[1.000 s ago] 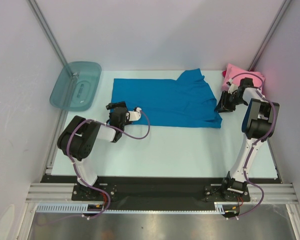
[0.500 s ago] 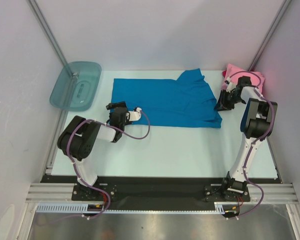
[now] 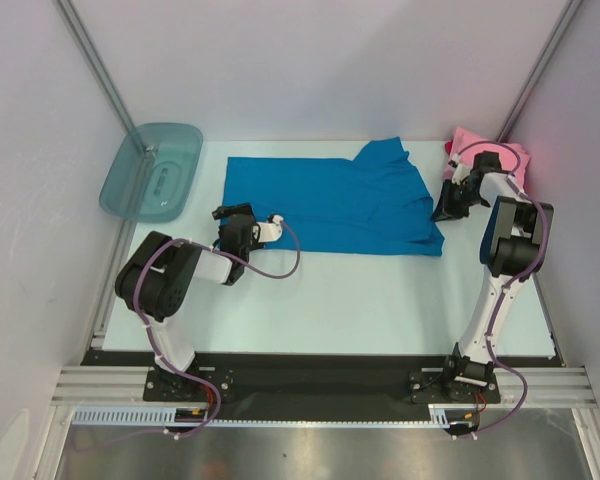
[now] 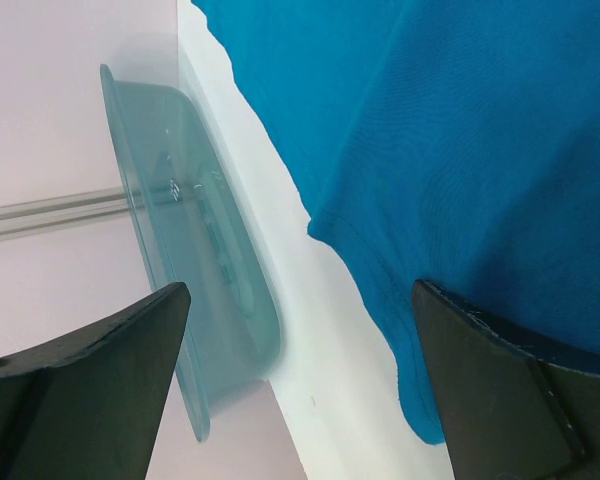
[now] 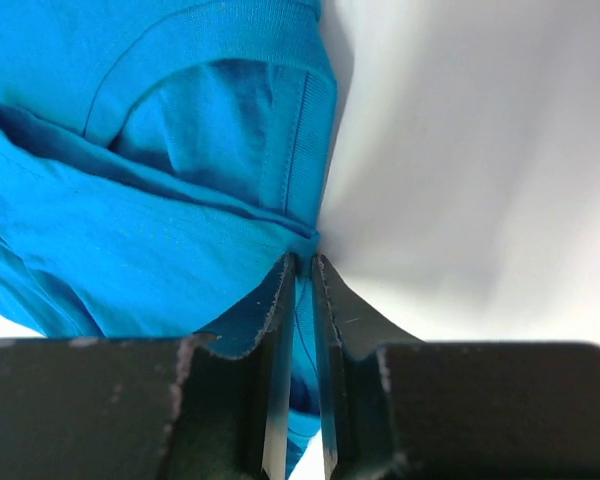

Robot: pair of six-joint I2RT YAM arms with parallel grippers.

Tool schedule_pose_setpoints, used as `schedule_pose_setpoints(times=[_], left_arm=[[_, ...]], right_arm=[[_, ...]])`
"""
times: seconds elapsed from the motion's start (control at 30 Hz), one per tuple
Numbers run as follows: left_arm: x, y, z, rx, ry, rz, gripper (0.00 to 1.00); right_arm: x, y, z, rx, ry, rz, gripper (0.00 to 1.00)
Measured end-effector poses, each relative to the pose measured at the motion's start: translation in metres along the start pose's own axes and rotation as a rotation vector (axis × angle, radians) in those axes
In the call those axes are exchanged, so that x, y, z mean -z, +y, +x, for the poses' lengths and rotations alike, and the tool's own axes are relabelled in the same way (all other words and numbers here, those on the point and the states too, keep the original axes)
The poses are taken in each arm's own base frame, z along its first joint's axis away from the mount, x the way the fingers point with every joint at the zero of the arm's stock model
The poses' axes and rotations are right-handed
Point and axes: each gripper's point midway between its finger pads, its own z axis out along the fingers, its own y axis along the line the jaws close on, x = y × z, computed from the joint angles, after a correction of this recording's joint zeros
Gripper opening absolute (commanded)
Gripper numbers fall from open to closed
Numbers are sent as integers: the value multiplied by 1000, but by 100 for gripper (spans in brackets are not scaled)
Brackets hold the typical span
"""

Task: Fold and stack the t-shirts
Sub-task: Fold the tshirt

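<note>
The pale surface (image 3: 360,300) carries the blue t-shirt (image 3: 330,200) spread toward its far edge. The right end effector (image 5: 302,265) pinches its right edge; the left end effector (image 4: 300,288) hangs spread over its near-left corner. The fold looks just begun: next, the left must grip too.

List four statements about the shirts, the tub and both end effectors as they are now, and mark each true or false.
1. The right end effector is closed on an edge of the blue t-shirt. True.
2. The left end effector grips the blue t-shirt. False: its jaws are wide open and hold nothing.
3. The pink t-shirt lies inside the teal tub. False: it lies at the far right corner of the table, and the tub sits at the far left.
4. The blue t-shirt lies on the table, outside the tub. True.
</note>
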Motion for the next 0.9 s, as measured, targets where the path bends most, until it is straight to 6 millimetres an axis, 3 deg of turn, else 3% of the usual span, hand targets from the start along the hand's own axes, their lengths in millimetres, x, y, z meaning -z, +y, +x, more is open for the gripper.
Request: schedule_pose_setpoints(times=[0.57,0.9], left_arm=[[0,0,0,-1,2,0,100],[0,0,0,-2,2,-1,100]], right_arm=[[-2,1,-7,59,-11,86,11],[12,17,-26,150,-64,148,5]])
